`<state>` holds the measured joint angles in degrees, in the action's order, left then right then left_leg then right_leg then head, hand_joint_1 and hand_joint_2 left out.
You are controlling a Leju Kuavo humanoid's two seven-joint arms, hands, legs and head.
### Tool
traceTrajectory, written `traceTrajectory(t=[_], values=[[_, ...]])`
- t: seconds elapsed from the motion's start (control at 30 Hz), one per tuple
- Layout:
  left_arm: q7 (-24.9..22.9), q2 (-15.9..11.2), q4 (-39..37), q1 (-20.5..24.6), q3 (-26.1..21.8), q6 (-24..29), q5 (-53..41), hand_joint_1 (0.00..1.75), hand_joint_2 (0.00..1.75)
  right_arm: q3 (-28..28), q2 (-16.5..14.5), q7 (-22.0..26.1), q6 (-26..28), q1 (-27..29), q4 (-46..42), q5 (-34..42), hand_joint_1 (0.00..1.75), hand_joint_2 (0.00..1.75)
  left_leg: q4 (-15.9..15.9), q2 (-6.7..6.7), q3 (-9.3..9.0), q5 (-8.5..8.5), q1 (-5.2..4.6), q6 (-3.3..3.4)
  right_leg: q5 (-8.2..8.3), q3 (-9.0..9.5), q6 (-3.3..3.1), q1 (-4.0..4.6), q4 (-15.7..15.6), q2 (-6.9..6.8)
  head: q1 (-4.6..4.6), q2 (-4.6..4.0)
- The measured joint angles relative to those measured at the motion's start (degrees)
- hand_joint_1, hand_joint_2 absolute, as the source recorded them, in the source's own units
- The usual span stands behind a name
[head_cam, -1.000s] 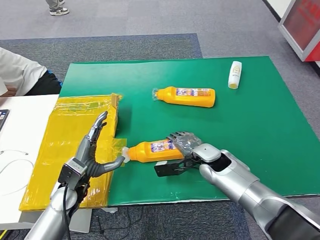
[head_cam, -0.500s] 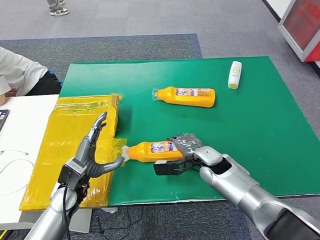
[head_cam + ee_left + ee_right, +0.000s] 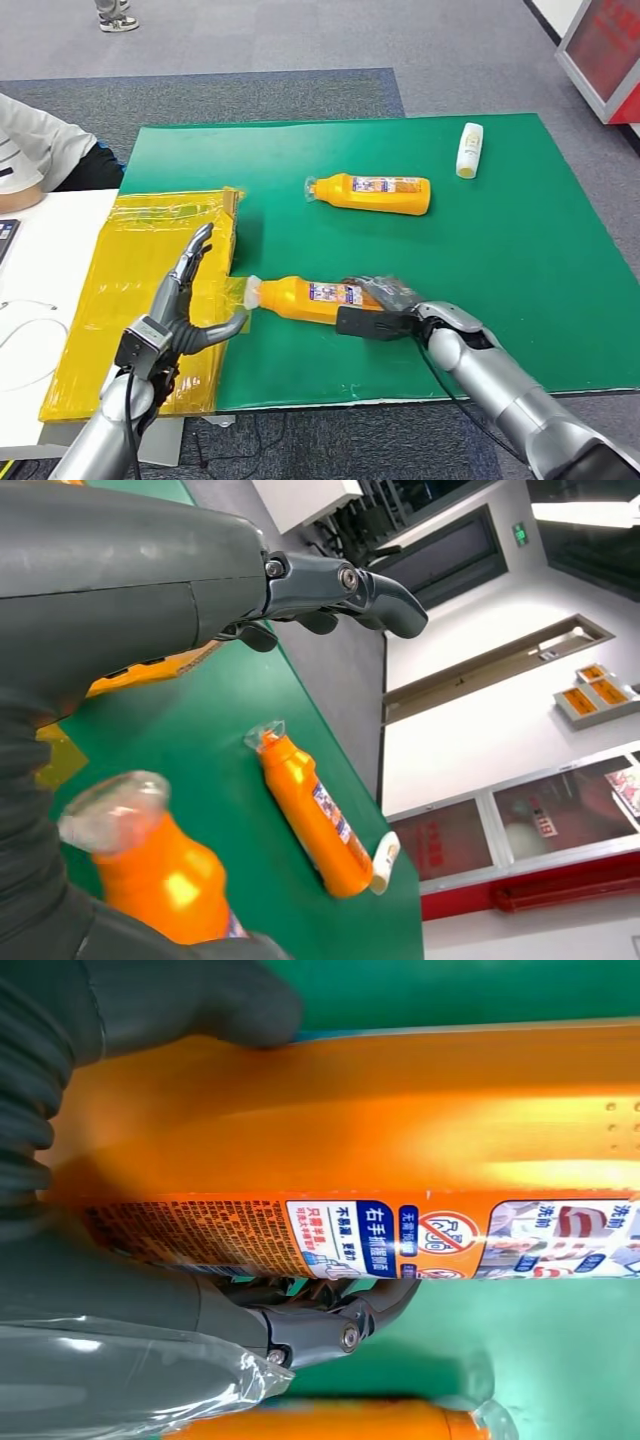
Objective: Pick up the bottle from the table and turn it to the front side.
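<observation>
Since a second ago the right robot hand [image 3: 380,310] has rolled lower and closed around the base of the bottle [image 3: 313,298], which has shifted slightly toward the surface's [image 3: 490,250] right edge. It lies near the front edge, cap touching the yellow sheet [image 3: 136,290]. The left robot hand [image 3: 185,305] hovers open beside the cap.

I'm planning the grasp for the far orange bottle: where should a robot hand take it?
Grip the far orange bottle around its wide body, coming from above across its length. It lies flat on the green mat, and its cap end narrows, offering less to hold.
</observation>
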<state>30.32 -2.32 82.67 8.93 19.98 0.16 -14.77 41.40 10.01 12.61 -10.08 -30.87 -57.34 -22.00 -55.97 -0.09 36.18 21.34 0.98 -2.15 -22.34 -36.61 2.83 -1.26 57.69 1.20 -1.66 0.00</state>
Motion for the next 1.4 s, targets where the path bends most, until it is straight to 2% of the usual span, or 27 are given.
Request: traceTrajectory(t=[0.23, 0.4, 0.5, 0.63, 0.7, 0.93, 1.03, 1.17, 1.27, 1.4], values=[[0.67, -0.04, -0.23, 0.33, 0.04, -0.11, 0.72, 0.00, 1.75, -6.73, 2.08, 5.25, -4.08, 4.41, -2.99, 8.32, 1.70, 1.75, 0.00, 0.00, 0.00, 0.01, 0.00, 0.00, 0.00, 0.00, 0.00, 0.00, -0.01, 0.00, 0.01, -0.01], [0.91, -0.07, -0.23, 0.36, 0.07, -0.14, 0.97, 0.00, 1.75, -10.23, 2.44, 7.47, -6.14, 6.72, -3.79, 12.78, 1.64, 1.75, 0.00, 0.00, 0.02, 0.01, 0.00, 0.01, 0.00, 0.00, 0.00, 0.00, 0.00, 0.00, 0.00, 0.00], [1.09, -0.07, -0.23, 0.33, 0.08, -0.63, 1.57, 0.00, 1.75, -12.15, 2.44, 8.71, -7.16, 8.27, -4.23, 15.39, 1.68, 1.75, 0.00, 0.00, 0.05, 0.01, 0.00, 0.01, 0.00, 0.00, 0.01, 0.00, 0.00, -0.01, -0.01, 0.00], [1.28, -0.08, -0.32, 0.09, -0.01, -2.66, 4.44, 0.00, 1.75, -15.02, 1.76, 9.57, -7.76, 11.00, -5.50, 19.12, 1.65, 1.75, 0.00, -0.01, 0.12, 0.02, 0.00, 0.01, -0.01, -0.03, 0.01, 0.00, 0.01, -0.02, 0.00, -0.01], [1.29, -0.09, -0.51, -0.24, -0.32, -4.00, 6.50, 0.00, 1.75, -16.68, 0.97, 9.30, -7.06, 12.43, -6.58, 20.40, 1.69, 1.75, 0.00, -0.01, 0.14, 0.02, 0.00, 0.01, -0.01, -0.05, 0.01, 0.00, 0.01, -0.02, 0.01, 0.00], [0.90, -0.21, -2.81, -1.51, -3.25, -5.63, 9.05, 0.00, 1.75, -21.05, -1.54, 8.30, -4.85, 16.06, -12.11, 21.98, 1.63, 1.75, 0.01, -0.01, 0.18, 0.03, 0.00, 0.02, -0.05, -0.09, 0.04, 0.00, 0.01, -0.02, -0.01, 0.00], [-0.04, -0.15, -4.47, -1.74, -4.65, -10.80, 13.83, 0.00, 1.75, -21.78, -2.36, 8.15, -4.44, 16.94, -14.45, 22.19, 1.61, 1.75, 0.00, -0.01, 0.18, 0.03, 0.00, 0.02, -0.05, -0.10, 0.05, 0.00, 0.01, -0.02, 0.00, 0.00], [-0.76, 0.04, -6.71, -1.76, -6.03, -17.38, 19.85, 0.00, 1.75, -22.08, -3.40, 8.16, -3.93, 17.43, -16.54, 21.83, 1.66, 1.75, 0.00, -0.01, 0.18, 0.04, 0.00, 0.03, -0.05, -0.10, 0.05, 0.00, 0.01, -0.02, -0.01, 0.00], [-0.80, 0.11, -8.25, -1.69, -7.02, -20.77, 22.99, 0.00, 1.75, -21.97, -4.16, 9.01, -2.25, 17.84, -18.21, 19.64, 1.64, 1.75, 0.00, -0.01, 0.18, 0.03, 0.00, 0.03, -0.05, -0.11, 0.05, 0.00, 0.01, -0.02, 0.00, 0.00], [-1.62, 0.11, -9.43, -1.60, -7.64, -28.33, 28.66, 0.00, 1.75, -21.16, -4.98, 10.05, 0.16, 18.12, -20.50, 16.37, 1.58, 1.75, 0.00, -0.01, 0.18, 0.04, 0.00, 0.03, -0.06, -0.12, 0.05, 0.00, 0.01, -0.02, 0.00, 0.00]])
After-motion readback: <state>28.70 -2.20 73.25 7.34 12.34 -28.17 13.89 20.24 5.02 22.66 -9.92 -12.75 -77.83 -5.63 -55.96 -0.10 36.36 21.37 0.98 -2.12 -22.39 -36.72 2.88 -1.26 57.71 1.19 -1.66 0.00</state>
